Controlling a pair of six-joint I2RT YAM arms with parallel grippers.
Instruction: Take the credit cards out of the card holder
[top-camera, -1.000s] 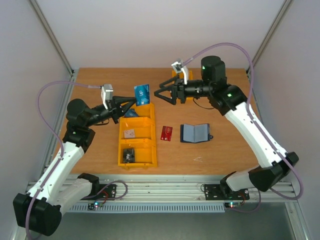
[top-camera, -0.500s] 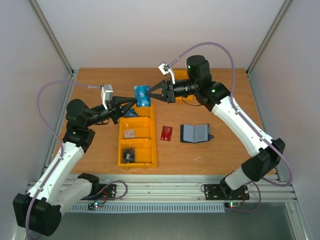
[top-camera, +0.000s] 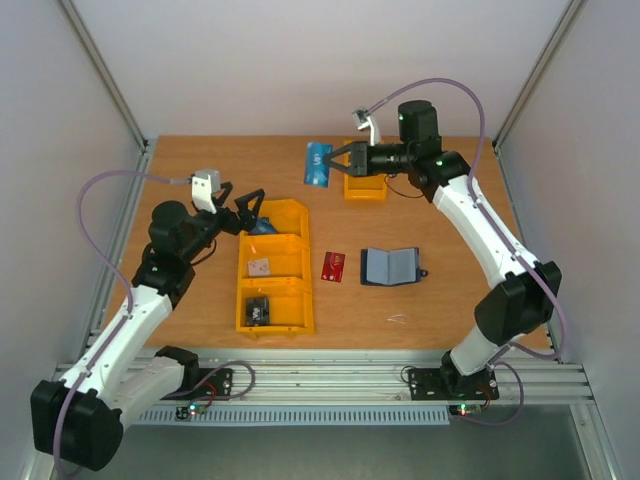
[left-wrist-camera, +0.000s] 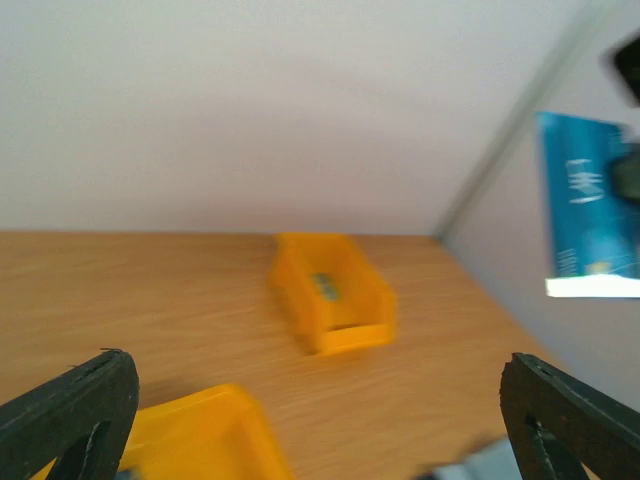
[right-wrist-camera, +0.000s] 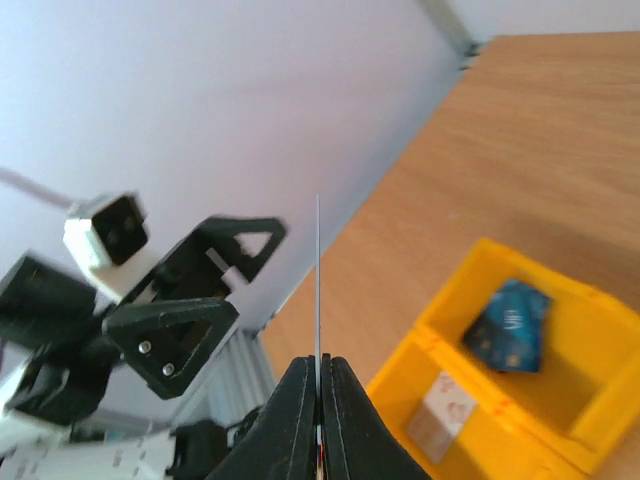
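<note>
The card holder (top-camera: 390, 266) lies open and flat on the table right of centre. A red credit card (top-camera: 333, 266) rests on the wood just left of it. My right gripper (top-camera: 336, 160) is shut on a blue card (top-camera: 318, 165), held upright in the air over the back of the table. In the right wrist view that blue card (right-wrist-camera: 318, 280) shows edge-on between the closed fingers of the right gripper (right-wrist-camera: 319, 372). My left gripper (top-camera: 252, 208) hangs open and empty over the far end of the long yellow bin. From the left gripper (left-wrist-camera: 315, 385) the blue card (left-wrist-camera: 590, 215) appears off to the right.
A long yellow bin (top-camera: 296, 300) with three compartments stands left of the red card; it holds another blue card (right-wrist-camera: 510, 325), a pale card (right-wrist-camera: 440, 410) and a dark item (top-camera: 257, 311). A small yellow bin (top-camera: 365, 186) sits at the back, below the right gripper.
The left gripper has opened, let go of the blue card and drawn back left. The right gripper has shut on the card and carried it back and to the right.
</note>
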